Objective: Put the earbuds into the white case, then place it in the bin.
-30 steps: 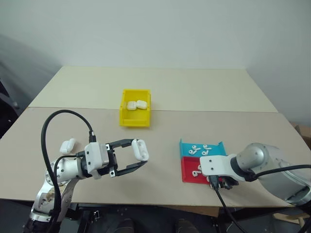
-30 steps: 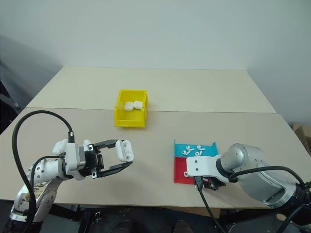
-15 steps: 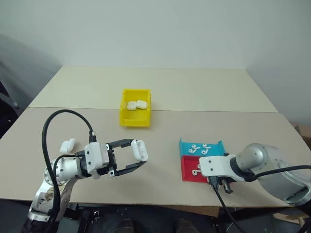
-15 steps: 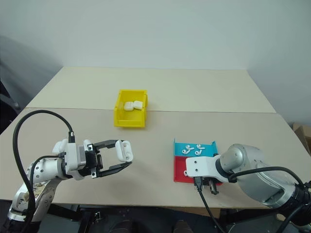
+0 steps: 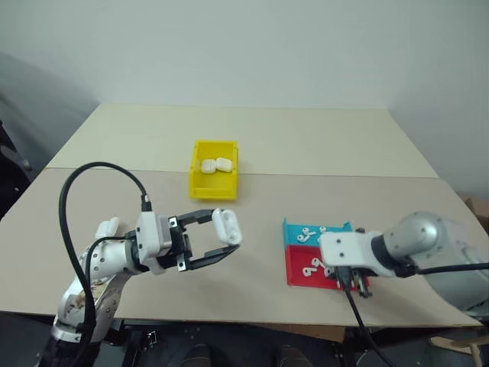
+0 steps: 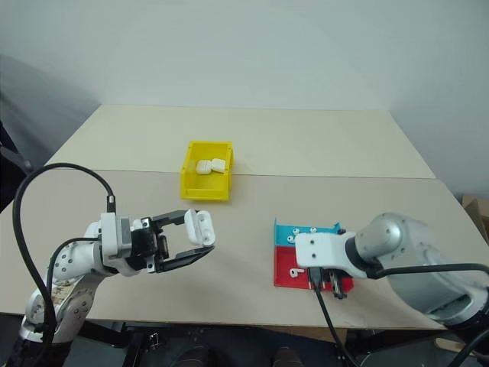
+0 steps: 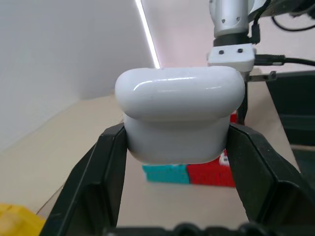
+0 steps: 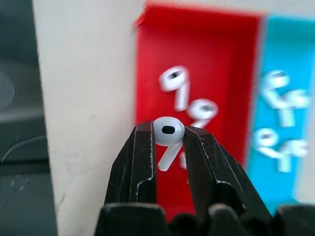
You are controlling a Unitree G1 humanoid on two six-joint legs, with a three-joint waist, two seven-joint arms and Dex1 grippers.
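- Over the red tray (image 5: 306, 275), your right gripper (image 8: 168, 133) has its fingers pinched narrow on one earbud (image 8: 167, 135), head between the tips, stalk lying across the finger line.
- Left gripper (image 5: 221, 238) fingers are clamped on the white case (image 5: 227, 226), held off the counter (image 5: 252, 191) and pointing across toward the right arm.
- Key relation: the case sits well apart from the held earbud, off to the robot's left, with bare counter between. Both hands have to meet somewhere in that gap.
- In the left wrist view the case (image 7: 179, 114) shows a seam between its upper and lower halves. I judge the lid open, with the two bud slots showing; you can drop a bud in.
- Bud's long axis runs across the right fingers, but it wants to go in stalk-first, roughly straight down into the case.
- More earbuds (image 5: 312, 267) lie in the red tray, others in the blue tray (image 5: 298, 229) just behind it.
- Yellow bin (image 5: 212, 180) sits further back on the counter, nearer the left arm, with two cases (image 5: 215, 164) already inside. A spare case (image 5: 107, 227) lies on the counter beside the left arm.
- No brand, label or readable writing on case, trays or bin.
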